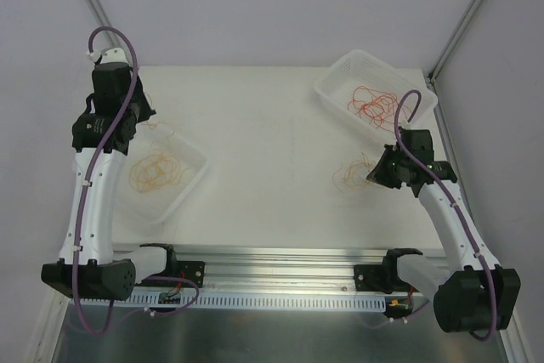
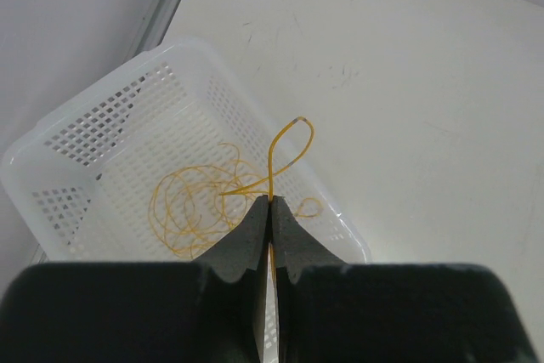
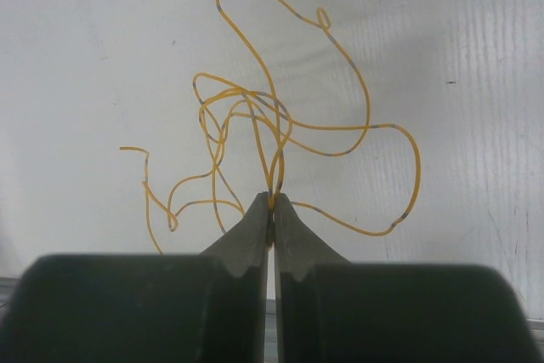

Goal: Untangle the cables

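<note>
My left gripper point(image 2: 271, 202) is shut on a thin yellow cable point(image 2: 281, 149) that loops up from its tips, above a white basket point(image 2: 102, 116). A coil of yellow cables point(image 2: 195, 206) lies in that basket, also in the top view point(image 1: 157, 172). My right gripper point(image 3: 272, 199) is shut on strands of a tangled yellow cable bundle point(image 3: 263, 125) lying on the table; it shows small in the top view point(image 1: 353, 176). Red-orange cables point(image 1: 374, 104) lie in the far right basket point(image 1: 340, 70).
The left basket point(image 1: 191, 189) sits at the table's left, under the left arm point(image 1: 98, 184). The right arm point(image 1: 446, 206) reaches in from the right. An aluminium rail point(image 1: 280, 282) runs along the near edge. Frame posts stand at the back corners.
</note>
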Robot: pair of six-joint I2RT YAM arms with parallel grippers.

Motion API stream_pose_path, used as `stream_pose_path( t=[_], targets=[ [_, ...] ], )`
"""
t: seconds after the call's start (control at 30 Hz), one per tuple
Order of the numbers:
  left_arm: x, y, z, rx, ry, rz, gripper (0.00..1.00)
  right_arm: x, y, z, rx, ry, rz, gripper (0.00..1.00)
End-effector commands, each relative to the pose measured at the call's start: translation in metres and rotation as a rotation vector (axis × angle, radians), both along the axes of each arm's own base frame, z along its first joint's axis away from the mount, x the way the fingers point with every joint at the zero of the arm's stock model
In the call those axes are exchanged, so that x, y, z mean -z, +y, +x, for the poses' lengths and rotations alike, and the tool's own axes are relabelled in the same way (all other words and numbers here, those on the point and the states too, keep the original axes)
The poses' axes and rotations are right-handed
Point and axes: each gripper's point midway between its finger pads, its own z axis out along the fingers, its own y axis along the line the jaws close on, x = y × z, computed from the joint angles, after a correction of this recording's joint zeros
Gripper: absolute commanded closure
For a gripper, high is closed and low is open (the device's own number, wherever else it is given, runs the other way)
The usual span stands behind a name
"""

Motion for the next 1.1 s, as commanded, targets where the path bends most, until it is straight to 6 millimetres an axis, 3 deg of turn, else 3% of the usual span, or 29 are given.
stream_pose_path(
  t=[0.0,0.07,0.27,0.3,0.4,0.43,0.57,0.7,0.87,0.97,1.07],
  targets=[
    [-0.015,0.004,0.002,-0.009,-0.065,0.001,1.0,-0.025,0.011,0.009,-0.057,-0.079,0.011,0.99],
    [-0.008,0.009,0.003,-0.021,-0.051,0.012,1.0,-0.026,0.014,0.011,-0.064,-0.085,0.012,0.99],
    [0.066,0.035,0.001,-0.099,0.103,-0.003,1.0,-0.02,0.028,0.01,-0.117,-0.071,0.0,0.99],
    [0.084,0.035,-0.002,-0.098,0.144,-0.007,0.91,-0.021,0.033,0.009,-0.136,-0.073,-0.002,0.99],
    [0.097,0.032,-0.003,-0.079,0.171,-0.014,0.56,-0.02,0.042,0.008,-0.17,-0.075,-0.009,0.99],
    [0.097,0.03,-0.003,-0.068,0.166,-0.021,0.32,-0.02,0.044,0.009,-0.174,-0.076,-0.013,0.99],
    [0.095,0.006,-0.003,0.037,0.146,-0.1,0.06,-0.014,0.06,0.014,-0.211,-0.064,-0.013,0.99],
    [0.096,-0.061,-0.009,0.309,0.126,-0.265,0.04,-0.012,0.092,0.02,-0.291,-0.09,0.013,0.98],
    [0.113,-0.165,-0.041,0.631,0.205,-0.381,0.04,-0.003,0.126,0.03,-0.372,-0.121,0.022,0.98],
    [0.117,-0.213,-0.058,0.757,0.219,-0.438,0.05,0.006,0.144,0.035,-0.405,-0.111,0.057,0.98],
    [0.135,-0.244,-0.064,0.782,0.253,-0.496,0.08,0.005,0.165,0.033,-0.439,-0.118,0.128,0.98]
  ],
)
